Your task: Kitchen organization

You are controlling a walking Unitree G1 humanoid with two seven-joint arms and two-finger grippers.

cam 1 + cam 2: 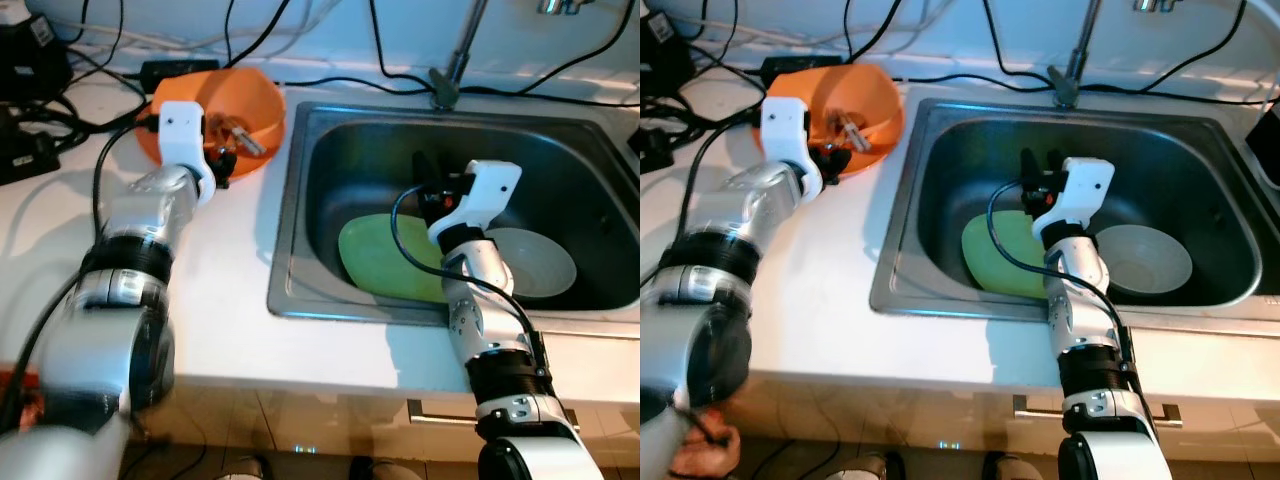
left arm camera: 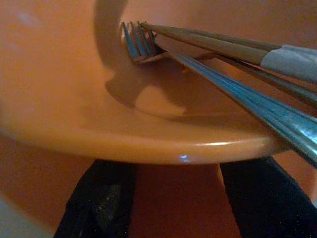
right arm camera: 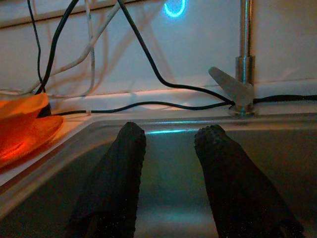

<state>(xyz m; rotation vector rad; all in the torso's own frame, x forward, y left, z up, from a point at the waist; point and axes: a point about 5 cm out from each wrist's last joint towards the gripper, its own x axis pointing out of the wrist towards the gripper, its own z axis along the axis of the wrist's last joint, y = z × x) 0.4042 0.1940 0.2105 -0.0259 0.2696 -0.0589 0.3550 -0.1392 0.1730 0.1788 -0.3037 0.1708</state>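
Observation:
An orange bowl (image 1: 235,100) stands on the white counter left of the sink and holds a metal fork (image 2: 143,44) and wooden chopsticks (image 2: 213,42). My left gripper (image 1: 222,165) is at the bowl's near rim, open, its fingers (image 2: 99,198) spread just below the rim against the outer wall. Inside the steel sink (image 1: 290,250) lie a green plate (image 1: 385,260) and a pale grey bowl (image 1: 540,262). My right gripper (image 1: 428,185) hovers in the sink above the green plate, open, nothing between its fingers (image 3: 119,173), pointing toward the back wall.
The faucet (image 1: 450,75) rises behind the sink. Black cables (image 1: 330,80) run along the back of the counter, and black devices (image 1: 30,60) sit at the far left. White counter (image 1: 230,280) lies bare between the orange bowl and the front edge.

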